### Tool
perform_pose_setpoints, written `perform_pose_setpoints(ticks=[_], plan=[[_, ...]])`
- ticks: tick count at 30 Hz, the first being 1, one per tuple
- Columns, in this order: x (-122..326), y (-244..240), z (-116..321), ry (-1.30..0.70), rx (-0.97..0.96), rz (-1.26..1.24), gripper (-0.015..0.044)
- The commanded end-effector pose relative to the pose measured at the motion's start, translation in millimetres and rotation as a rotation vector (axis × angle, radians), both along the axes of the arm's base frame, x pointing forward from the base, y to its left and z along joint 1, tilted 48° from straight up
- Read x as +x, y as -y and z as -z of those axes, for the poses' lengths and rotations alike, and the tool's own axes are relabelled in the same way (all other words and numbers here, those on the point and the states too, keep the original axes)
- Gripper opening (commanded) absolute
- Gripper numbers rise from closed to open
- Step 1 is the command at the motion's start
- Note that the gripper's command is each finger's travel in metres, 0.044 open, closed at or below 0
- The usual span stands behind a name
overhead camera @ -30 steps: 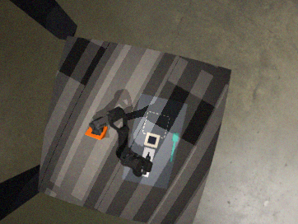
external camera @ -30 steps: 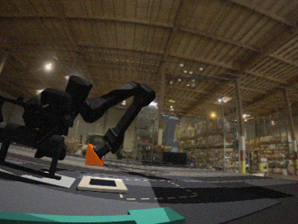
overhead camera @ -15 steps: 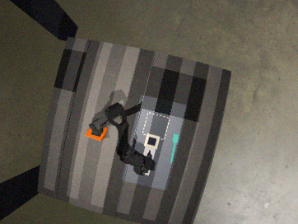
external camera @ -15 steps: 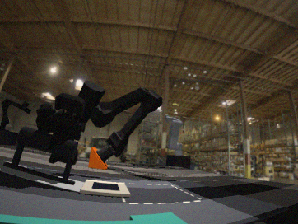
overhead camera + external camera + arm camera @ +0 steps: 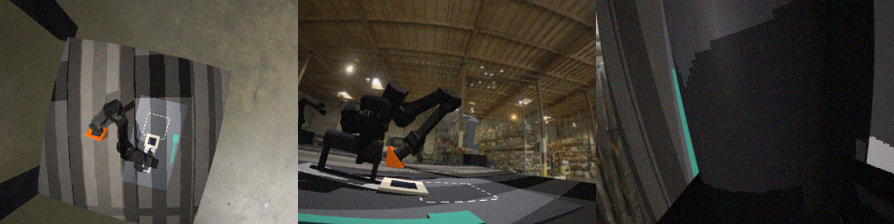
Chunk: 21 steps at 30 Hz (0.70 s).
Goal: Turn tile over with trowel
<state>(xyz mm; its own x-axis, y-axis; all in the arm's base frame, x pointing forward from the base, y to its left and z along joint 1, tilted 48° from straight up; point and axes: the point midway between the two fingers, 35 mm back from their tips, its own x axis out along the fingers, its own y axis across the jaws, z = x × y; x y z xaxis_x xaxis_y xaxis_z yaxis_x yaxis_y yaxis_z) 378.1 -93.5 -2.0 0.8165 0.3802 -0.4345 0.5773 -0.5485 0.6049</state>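
You've got the gripper pinched on the small white trowel, low over the lower part of the mat in the top view, with arm parts hiding the trowel's middle. Tile is flat, cream rim and dark square facing up, so it's unturned; it sits at the lower edge of the dashed outline, mostly outside it. Most of the outline's interior is open, and you have bare mat beyond its far side before the mat's top edge. On the right you're tighter: the teal tool lies between the tile and the mat's right edge, apart from the tile, wide end up in the top view and thin handle down. The arm links bend in from the left, where the orange base stands off the mat. Your white trowel's long axis runs roughly with the mat's long sides, near enough parallel to the teal one, its front end pointing at the tile's near edge (can't tell if they touch, too small). Tile edges look roughly square to the outline. Wrist view is mostly dark, so no grip detail there.
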Motion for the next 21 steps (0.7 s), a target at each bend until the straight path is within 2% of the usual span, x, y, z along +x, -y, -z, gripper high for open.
perform_pose_setpoints(ticks=[1, 21], plan=[[-1, 4, -1, 0.003, 0.039, 0.004, 0.0000], [-3, 17, -25, 0.006, 0.092, 0.001, 0.0000]])
